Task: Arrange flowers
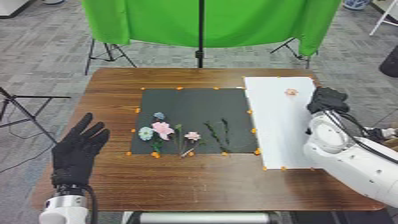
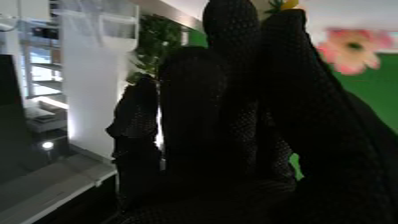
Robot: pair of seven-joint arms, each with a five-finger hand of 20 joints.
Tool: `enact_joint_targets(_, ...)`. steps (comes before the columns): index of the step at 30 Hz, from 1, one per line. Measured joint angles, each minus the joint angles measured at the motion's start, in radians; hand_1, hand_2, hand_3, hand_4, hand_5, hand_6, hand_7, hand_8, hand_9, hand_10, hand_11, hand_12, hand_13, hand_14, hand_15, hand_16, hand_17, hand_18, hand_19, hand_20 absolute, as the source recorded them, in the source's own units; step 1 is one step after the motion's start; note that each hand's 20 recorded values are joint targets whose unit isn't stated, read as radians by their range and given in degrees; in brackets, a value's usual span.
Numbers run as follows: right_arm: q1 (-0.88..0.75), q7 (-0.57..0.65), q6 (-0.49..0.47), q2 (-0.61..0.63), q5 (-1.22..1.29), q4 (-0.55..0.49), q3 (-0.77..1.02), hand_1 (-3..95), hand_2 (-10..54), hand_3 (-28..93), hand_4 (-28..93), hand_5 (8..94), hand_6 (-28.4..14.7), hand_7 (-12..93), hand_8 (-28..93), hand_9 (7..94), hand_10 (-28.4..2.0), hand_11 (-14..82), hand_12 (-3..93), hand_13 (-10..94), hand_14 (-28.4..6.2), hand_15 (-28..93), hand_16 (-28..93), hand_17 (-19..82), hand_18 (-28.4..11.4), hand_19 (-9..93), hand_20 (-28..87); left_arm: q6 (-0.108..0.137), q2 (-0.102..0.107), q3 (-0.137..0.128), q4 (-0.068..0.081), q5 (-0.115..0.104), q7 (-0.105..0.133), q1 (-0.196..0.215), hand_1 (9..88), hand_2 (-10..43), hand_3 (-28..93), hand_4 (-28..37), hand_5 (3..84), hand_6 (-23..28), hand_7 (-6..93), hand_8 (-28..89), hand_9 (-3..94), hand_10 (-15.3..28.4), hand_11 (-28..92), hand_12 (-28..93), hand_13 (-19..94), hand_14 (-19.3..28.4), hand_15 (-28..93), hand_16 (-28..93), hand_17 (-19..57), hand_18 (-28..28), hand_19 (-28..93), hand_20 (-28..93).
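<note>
"One pink, dark-centred flower [image 2: 351, 51] over our white paper sheet [image 1: 274, 130], black-fabric R hand [image 1: 329, 99] curled, not holding it?"
"Yep. Black-fabric L hand [image 1: 78, 152] open, near pink-and-blue blooms [image 1: 163, 129] on dark-grey mat [image 1: 182, 107]."

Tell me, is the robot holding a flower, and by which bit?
No, the right hand does not hold the pink flower beside it. The left hand holds nothing.

head view, near side, faces forward and down across the table [image 1: 195, 185]; right wrist view looks closely along the right hand [image 1: 329, 100], both covering pink flower [image 1: 291, 92] and green cloth [image 1: 160, 22].
</note>
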Motion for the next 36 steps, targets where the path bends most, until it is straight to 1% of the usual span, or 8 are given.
enact_joint_targets(5,-0.002,-0.068,0.124,0.016,-0.018,-0.094,-0.013,55.6,-9.5,69,-28,89.5,4.9,17,2,93.7,-4.1,16.9,32.4,77,-1.6,63,31,26,-18.9,84,45,0.0,-0.004,-0.006,0.0,0.003,-0.007,0.003,23.4,6.5,84,-25.5,39.0,10.3,8.9,-8,36.5,21.3,29,11,24,28.2,62,-12,-8.2,27.1,58,6)
enact_joint_targets(9,0.036,-0.17,0.142,0.007,-0.029,-0.175,-0.077,54.5,-9.5,71,-28,88.9,4.6,17,3,93.7,-4.2,16.9,33.9,75,-2.1,65,31,25,-18.8,84,46,-0.002,-0.013,-0.008,-0.001,0.009,-0.014,0.002,23.4,6.6,84,-25.5,39.0,10.4,8.9,-8,36.5,21.2,29,11,24,28.2,62,-12,-8.2,27.1,58,6)
enact_joint_targets(14,0.063,-0.26,0.074,-0.083,-0.042,-0.206,-0.107,53.4,-9.5,71,-28,87.4,5.0,18,2,93.7,-4.5,16.6,37.8,72,-2.9,69,30,23,-18.9,83,47,-0.005,-0.016,-0.007,-0.001,0.013,-0.016,0.001,23.4,6.6,84,-25.5,39.0,10.4,9.0,-8,36.4,21.2,29,11,24,28.2,62,-12,-8.2,27.1,58,6)
enact_joint_targets(20,0.062,-0.278,0.01,-0.208,-0.088,-0.204,-0.133,52.9,-9.5,72,-28,86.2,5.1,19,1,91.3,-4.8,17.7,40.9,69,-3.6,71,30,21,-18.9,82,47,-0.008,-0.019,-0.008,-0.001,0.015,-0.02,0.001,23.4,6.6,84,-25.4,39.1,10.4,8.9,-8,36.5,21.2,29,11,24,28.2,62,-12,-8.2,27.1,58,6)
enact_joint_targets(27,0.024,-0.303,-0.074,-0.228,-0.107,-0.226,-0.115,49.2,-9.5,70,-28,77.8,6.3,17,-3,84.4,-5.4,22.9,39.1,63,-5.6,76,26,17,-18.9,80,50,-0.006,-0.012,-0.008,-0.001,0.009,-0.017,0.003,23.4,6.7,84,-25.5,39.1,10.3,9.0,-8,36.5,21.2,29,11,25,28.3,62,-12,-8.1,27.1,58,6)
enact_joint_targets(31,0.002,-0.326,-0.152,-0.213,-0.125,-0.237,-0.1,43.0,-9.5,73,-28,72.0,7.1,18,-8,78.1,-7.0,33.9,31.0,60,-6.0,78,23,15,-19.4,78,51,-0.006,-0.008,-0.007,-0.001,0.007,-0.017,0.003,23.4,6.7,84,-25.6,39.1,10.4,9.0,-8,36.5,21.2,29,11,24,28.2,62,-12,-8.2,27.1,58,6)
enact_joint_targets(34,-0.012,-0.349,-0.183,-0.203,-0.136,-0.245,-0.085,36.8,-9.5,77,-28,67.6,6.8,18,-14,73.5,-8.9,44.1,21.3,58,-6.9,80,23,13,-19.7,77,53,-0.006,-0.007,-0.007,0.0,0.007,-0.019,0.002,23.4,6.7,84,-25.6,39.1,10.4,9.0,-8,36.5,21.2,29,11,24,28.1,62,-12,-8.1,27.1,58,6)
enact_joint_targets(36,-0.017,-0.362,-0.183,-0.198,-0.144,-0.25,-0.081,34.3,-9.5,76,-28,65.7,6.3,18,-14,72.0,-9.6,45.6,20.1,57,-7.5,80,22,12,-19.9,77,53,-0.006,-0.007,-0.008,0.0,0.007,-0.02,0.002,23.3,6.7,84,-25.6,39.1,10.4,9.1,-8,36.5,21.2,29,11,24,28.1,62,-12,-8.2,27.1,58,6)
